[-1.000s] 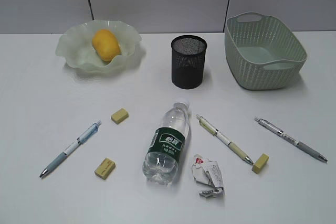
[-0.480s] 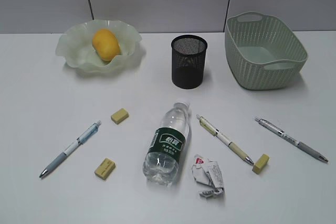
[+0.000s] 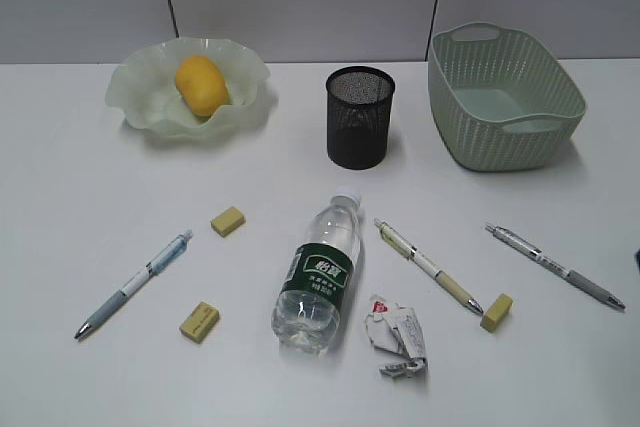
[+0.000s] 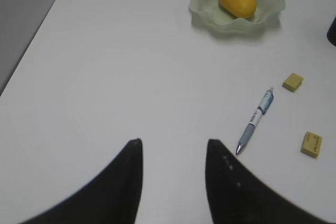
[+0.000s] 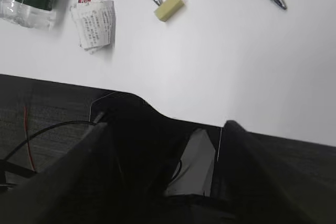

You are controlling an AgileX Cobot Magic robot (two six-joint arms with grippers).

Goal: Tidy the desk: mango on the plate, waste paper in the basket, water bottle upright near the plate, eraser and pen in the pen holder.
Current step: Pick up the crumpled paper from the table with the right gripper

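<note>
The yellow mango (image 3: 202, 84) lies in the ruffled pale green plate (image 3: 130, 87) at the back left. The black mesh pen holder (image 3: 359, 117) stands at the back middle, the woven basket (image 3: 500, 97) at the back right. On its side in the front middle lies the water bottle (image 3: 320, 272), with the crumpled waste paper (image 3: 397, 335) right of its base. Three pens (image 3: 135, 282) (image 3: 428, 265) (image 3: 555, 265) and three erasers (image 3: 228, 220) (image 3: 200, 320) (image 3: 496, 311) lie on the desk. My left gripper (image 4: 175, 145) hovers open over bare desk, left of a pen (image 4: 255, 120). My right gripper (image 5: 165, 129) is open and empty at the desk's front edge, short of the waste paper (image 5: 94, 24).
The white desk (image 3: 80, 207) ends at a grey partition wall behind. Its left edge (image 4: 37, 35) shows in the left wrist view. Below the front edge, in the right wrist view, are dark floor and cables (image 5: 31, 135).
Nothing on the desk has moved. A small dark sliver has appeared at the right edge of the exterior view.
</note>
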